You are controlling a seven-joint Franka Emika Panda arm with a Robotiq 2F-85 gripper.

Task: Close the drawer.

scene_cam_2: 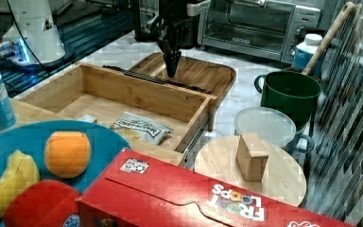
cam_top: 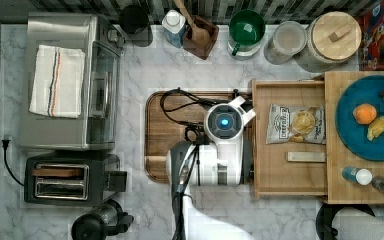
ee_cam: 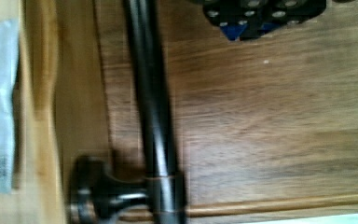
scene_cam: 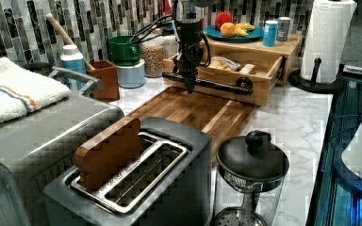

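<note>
The drawer [cam_top: 290, 176] is a shallow light-wood box pulled out from under the wooden top [cam_top: 336, 85], toward the top view's left. A chip bag [cam_top: 296, 123] and a small wooden block [cam_top: 305, 157] lie in it. A dark bar handle [scene_cam: 217, 85] [ee_cam: 151, 93] runs along the drawer front [scene_cam_2: 137, 92]. My gripper [scene_cam: 189, 87] [scene_cam_2: 171, 72] points down just outside the handle, over the dark cutting board [cam_top: 162, 135]. Its fingers look shut with nothing between them, and the wrist view puts the gripper [ee_cam: 249, 25] beside the bar without touching it.
A blue plate [cam_top: 350, 135] of fruit and two small bottles sit on the wooden top. A toaster oven [cam_top: 65, 80] and toaster [cam_top: 62, 180] stand at the top view's left. A green mug [cam_top: 246, 30], jars and a utensil holder line the back; a paper towel roll [scene_cam: 327, 37] stands beside the drawer unit.
</note>
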